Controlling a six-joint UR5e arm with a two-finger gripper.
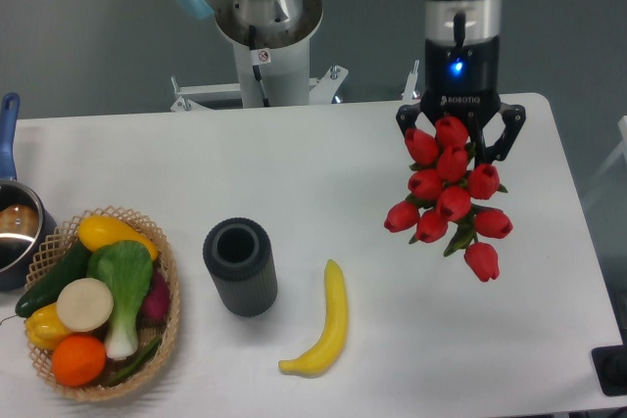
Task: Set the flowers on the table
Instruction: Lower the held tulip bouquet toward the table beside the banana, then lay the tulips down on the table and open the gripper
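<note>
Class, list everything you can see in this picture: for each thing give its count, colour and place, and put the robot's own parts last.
flowers: one bunch, red tulips with green leaves, right part of the table, under the end effector
banana: one, yellow, front centre of the table
ribbed cup: one, dark grey, upright, left of the banana
basket: one, tan wicker, front left, filled with mixed vegetables and fruit
pot: one, blue handle, left edge, partly out of view
table: one, white
robot base: one, silver with light blue cap, behind the table
end effector: one, black, fingers either side of the top blooms; grip hidden by the flowers
</note>
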